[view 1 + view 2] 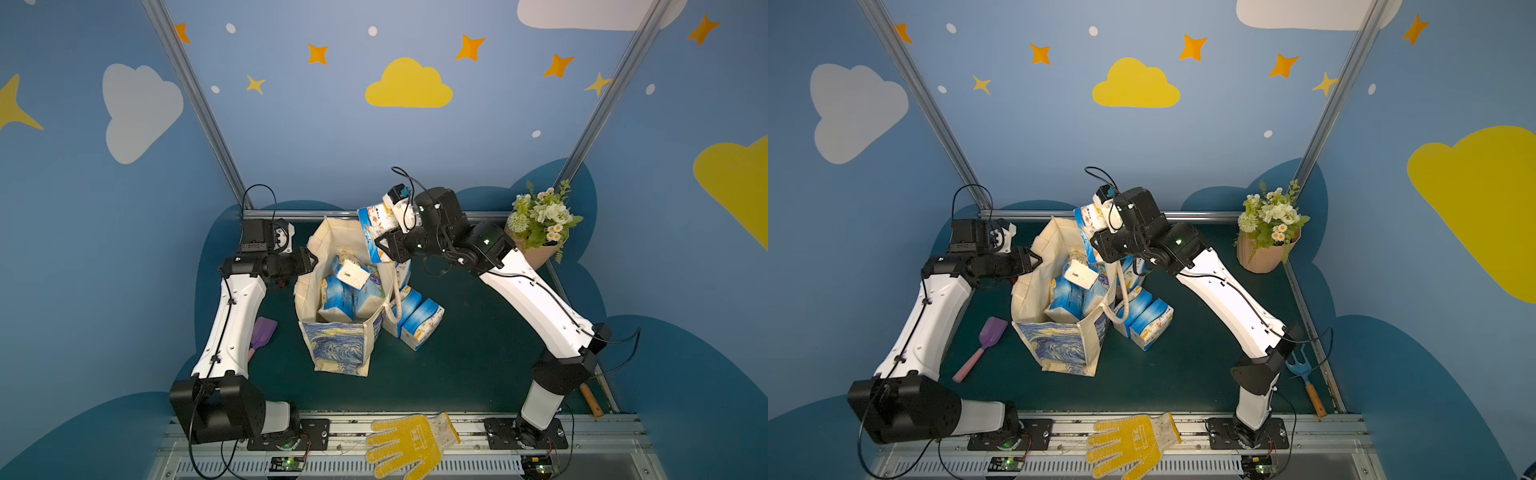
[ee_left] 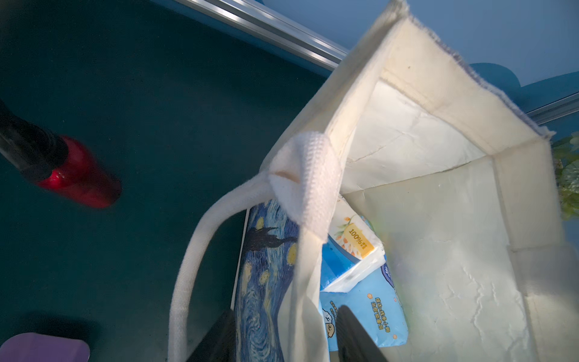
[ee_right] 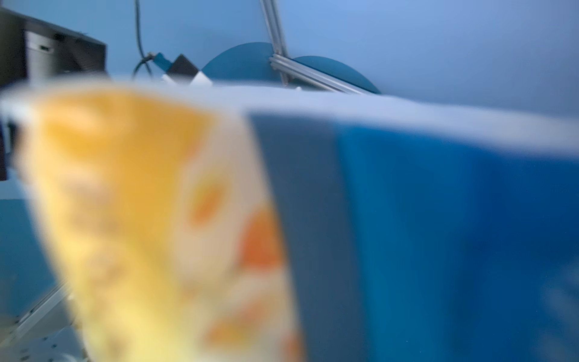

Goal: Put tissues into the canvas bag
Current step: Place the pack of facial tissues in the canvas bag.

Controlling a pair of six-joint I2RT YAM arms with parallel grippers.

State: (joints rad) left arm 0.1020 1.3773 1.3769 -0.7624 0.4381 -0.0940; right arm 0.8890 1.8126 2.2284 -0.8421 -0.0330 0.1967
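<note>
We see the tall cream canvas bag, printed outside with swirling blue and yellow, standing upright near the middle of the dark green mat with its mouth open. The left gripper is clamped on the bag's left rim. In the left wrist view its dark fingers sit one inside and one outside the fabric wall, near a cream strap handle. The right gripper is closed on a soft blue-and-white tissue pack with orange floral marks, holding it tilted in the air over the far right edge of the bag's mouth. That pack fills the right wrist view as a blur. Several more blue-and-white packs lie inside the bag, a pale teal cartoon pack among them. Other packs lie stacked on the mat just beside the bag's right side.
</note>
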